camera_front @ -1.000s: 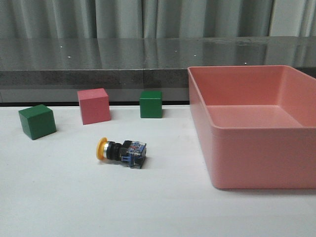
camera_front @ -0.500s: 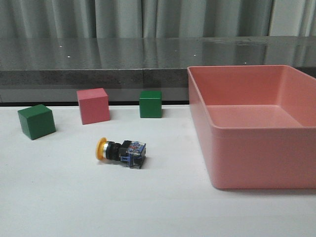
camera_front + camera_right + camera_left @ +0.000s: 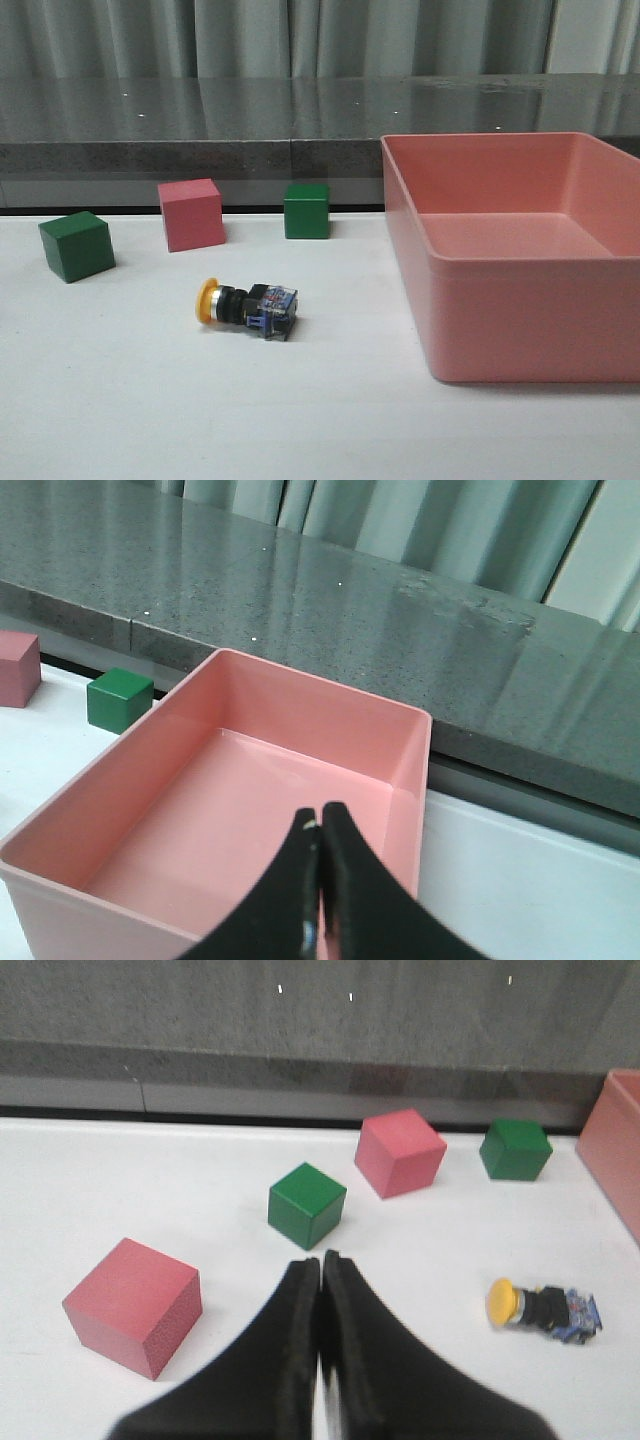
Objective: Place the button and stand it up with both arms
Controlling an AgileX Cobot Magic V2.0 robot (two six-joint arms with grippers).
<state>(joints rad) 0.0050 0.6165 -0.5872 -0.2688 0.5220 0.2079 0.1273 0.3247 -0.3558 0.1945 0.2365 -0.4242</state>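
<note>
The button [image 3: 246, 306] lies on its side on the bench [image 3: 150, 400], left of centre in the front view, yellow cap to the left and blue base to the right, well apart from everything else. Neither arm has reached it. The left pincer [image 3: 320, 1265] is clenched on nothing, its fingers pressed together above the bench near a green cube [image 3: 306, 1204]. The right pincer [image 3: 320, 820] is likewise clenched and empty, hanging over the pink bin [image 3: 400, 720].

Trouble looks likely to me in the grasp. The body is round, so a pinch from the wrong side may roll it away. Its base is narrow, so it could topple when let go. The left pincer must first spread, or it will only shove the button.
</note>
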